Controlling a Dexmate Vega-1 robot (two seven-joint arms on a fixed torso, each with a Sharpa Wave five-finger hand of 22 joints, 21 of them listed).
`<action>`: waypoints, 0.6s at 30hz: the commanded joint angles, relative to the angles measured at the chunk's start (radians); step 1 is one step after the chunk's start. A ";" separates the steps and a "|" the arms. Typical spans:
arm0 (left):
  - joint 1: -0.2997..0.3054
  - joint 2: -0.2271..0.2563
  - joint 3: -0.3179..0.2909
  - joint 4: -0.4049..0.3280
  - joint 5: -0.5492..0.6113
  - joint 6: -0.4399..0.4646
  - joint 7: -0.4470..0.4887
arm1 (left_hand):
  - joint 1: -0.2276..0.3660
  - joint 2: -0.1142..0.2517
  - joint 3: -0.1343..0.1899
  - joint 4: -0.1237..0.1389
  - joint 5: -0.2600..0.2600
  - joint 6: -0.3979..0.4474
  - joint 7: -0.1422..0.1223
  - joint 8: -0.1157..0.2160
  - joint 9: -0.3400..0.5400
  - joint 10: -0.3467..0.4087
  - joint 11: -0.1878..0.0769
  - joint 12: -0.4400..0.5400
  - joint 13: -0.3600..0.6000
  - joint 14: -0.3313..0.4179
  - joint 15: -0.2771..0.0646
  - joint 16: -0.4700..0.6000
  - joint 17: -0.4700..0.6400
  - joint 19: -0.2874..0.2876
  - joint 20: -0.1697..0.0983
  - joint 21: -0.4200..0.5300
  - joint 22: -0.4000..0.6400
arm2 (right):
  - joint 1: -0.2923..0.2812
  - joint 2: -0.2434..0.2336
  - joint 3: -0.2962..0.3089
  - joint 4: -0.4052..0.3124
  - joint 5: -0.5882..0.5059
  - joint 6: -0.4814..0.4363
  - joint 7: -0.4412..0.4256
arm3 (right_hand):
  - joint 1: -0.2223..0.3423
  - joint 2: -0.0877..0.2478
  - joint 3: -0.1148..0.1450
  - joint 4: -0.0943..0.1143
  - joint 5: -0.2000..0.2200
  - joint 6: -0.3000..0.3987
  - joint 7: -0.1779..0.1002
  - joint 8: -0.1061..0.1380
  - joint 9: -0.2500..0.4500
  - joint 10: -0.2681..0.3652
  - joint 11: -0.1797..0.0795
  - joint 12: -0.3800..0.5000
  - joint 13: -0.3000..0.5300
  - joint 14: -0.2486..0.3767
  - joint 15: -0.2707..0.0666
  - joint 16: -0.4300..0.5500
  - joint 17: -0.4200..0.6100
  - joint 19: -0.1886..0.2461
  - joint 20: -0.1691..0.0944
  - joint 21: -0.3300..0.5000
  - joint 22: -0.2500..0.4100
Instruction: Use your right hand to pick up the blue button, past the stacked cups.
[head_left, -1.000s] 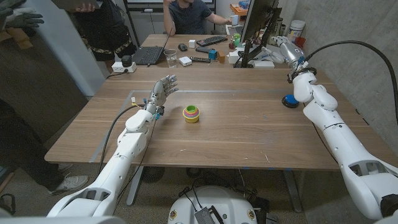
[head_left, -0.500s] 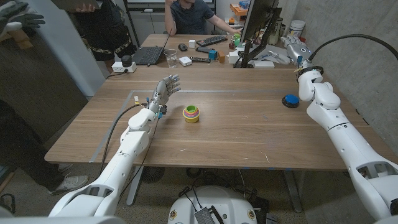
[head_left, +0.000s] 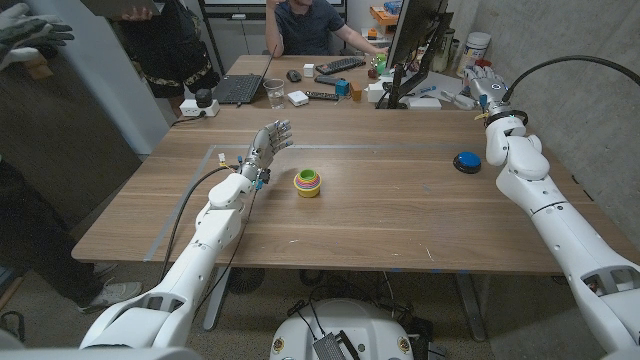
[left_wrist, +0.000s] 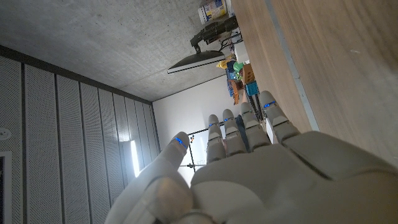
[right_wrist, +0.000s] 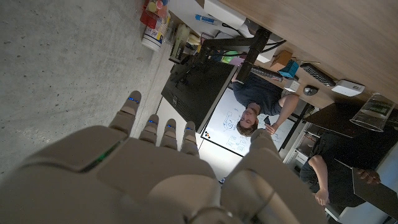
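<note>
The long brown wooden table has a little stack of bright plastic cups near its middle. At about ten o'clock from the cups, the white left hand is lifted over the table with its fingers straight and apart, holding nothing. The round blue button on a black base sits at about two o'clock from the cups, near the right edge of the table. The white right hand is up in the air at about one o'clock from the button, past the far edge. Its fingers are spread and hold nothing. A person in a dark shirt sits at the far desk.
</note>
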 joint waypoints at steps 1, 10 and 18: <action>-0.012 -0.007 0.001 0.023 0.003 -0.008 -0.011 | -0.007 -0.004 -0.002 -0.004 0.005 0.000 -0.003 0.002 0.005 -0.004 0.000 0.000 0.002 0.003 0.002 0.004 0.004 0.004 0.008 -0.001 0.006 | -0.024 -0.021 -0.006 -0.027 -0.027 -0.056 0.054 | 0.009 -0.007 0.000 -0.004 0.007 0.006 -0.021 0.010 0.004 -0.009 -0.001 0.008 0.005 0.005 0.009 0.009 0.001 0.003 0.004 0.009 0.004; -0.011 -0.008 0.000 0.022 0.003 -0.010 -0.014 | -0.008 -0.006 -0.003 -0.004 0.004 0.000 -0.003 0.002 0.005 -0.005 -0.003 0.000 0.002 0.002 0.002 0.004 0.004 0.004 0.009 -0.003 0.006 | -0.025 -0.032 -0.013 -0.030 -0.037 -0.086 0.135 | 0.032 -0.008 0.003 -0.022 0.009 -0.031 -0.024 0.005 0.004 -0.052 0.007 0.003 0.004 0.002 0.020 0.011 -0.004 0.043 0.004 0.024 0.007; -0.013 -0.009 0.001 0.032 0.005 -0.013 -0.019 | -0.009 -0.008 -0.004 -0.004 0.004 -0.001 -0.004 0.002 0.005 -0.005 -0.003 0.000 0.002 0.000 0.002 0.003 0.004 0.004 0.009 -0.004 0.006 | -0.036 -0.037 -0.011 -0.029 -0.025 -0.088 0.158 | 0.052 -0.010 0.004 -0.037 0.010 -0.073 -0.032 0.001 0.004 -0.093 0.012 0.002 0.002 -0.001 0.027 0.013 -0.008 0.084 0.003 0.034 0.007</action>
